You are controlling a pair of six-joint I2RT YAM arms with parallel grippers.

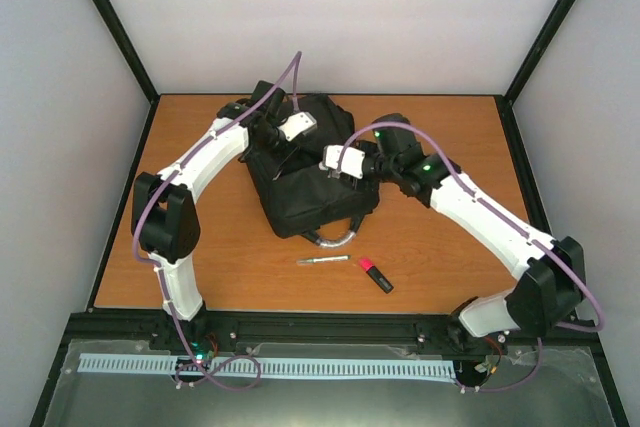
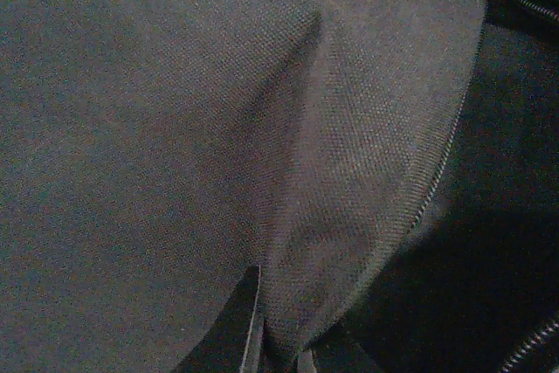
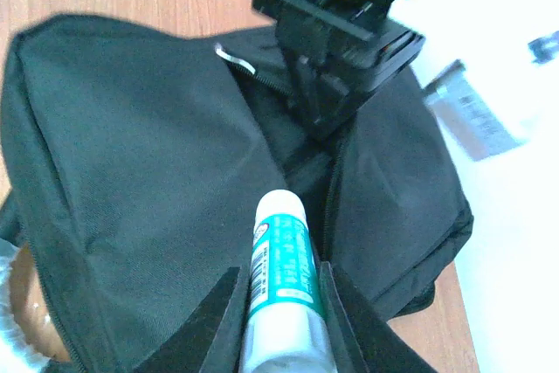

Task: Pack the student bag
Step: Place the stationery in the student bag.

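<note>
The bag (image 1: 300, 187) lies mid-desk (image 1: 200, 247), directly ahead of both arms, its zip slit (image 3: 325, 194) running away from the right pincer (image 3: 279, 270). The left pincer (image 2: 278, 342) is closed to a pinch on a fold of bag fabric at the slit's far end, probably to hold the mouth up. The right pincer, nearer the gap, is narrow around a white, green-labelled tube (image 3: 281, 242) whose long axis points at the slit, just short of it and above the fabric.
</note>
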